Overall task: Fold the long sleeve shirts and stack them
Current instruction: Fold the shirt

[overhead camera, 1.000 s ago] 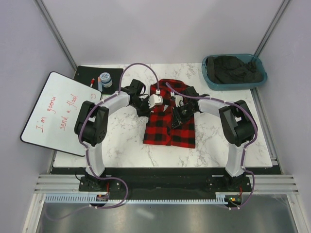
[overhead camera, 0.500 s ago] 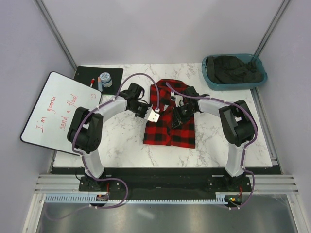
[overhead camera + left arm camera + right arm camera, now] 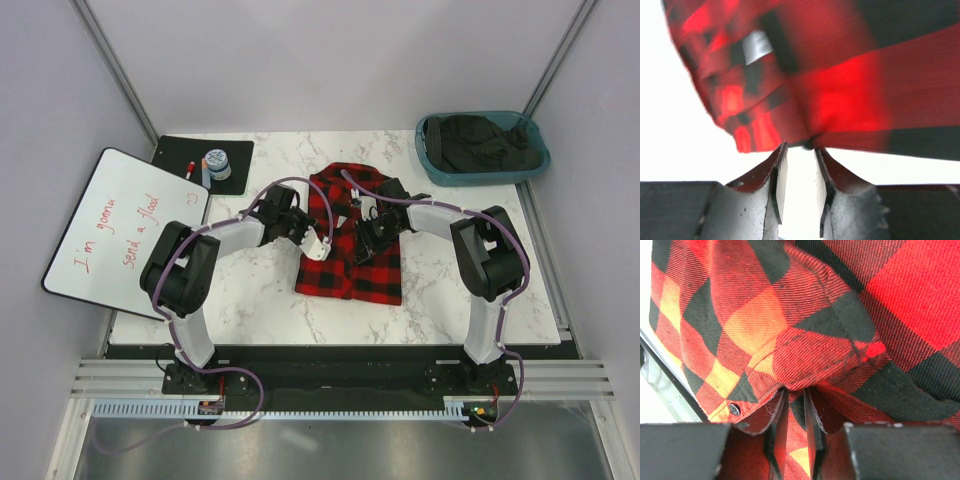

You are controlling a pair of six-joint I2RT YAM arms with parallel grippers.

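Only my wrist views show it: right gripper clamped on the flannel shirt, left gripper slightly parted at its left edge.

Pale lilac walls — white marble table.

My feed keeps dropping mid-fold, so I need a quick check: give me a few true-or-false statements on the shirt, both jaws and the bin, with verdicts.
1. The right jaws are clamped on the flannel shirt. True.
2. The blue bin is empty. False: it holds dark clothing.
3. The left jaws stand apart, with a bright gap between them, at the shirt's edge. True.
4. The shirt lies on the whiteboard. False: it lies on the marble table; the whiteboard sits off to the left arm's side.
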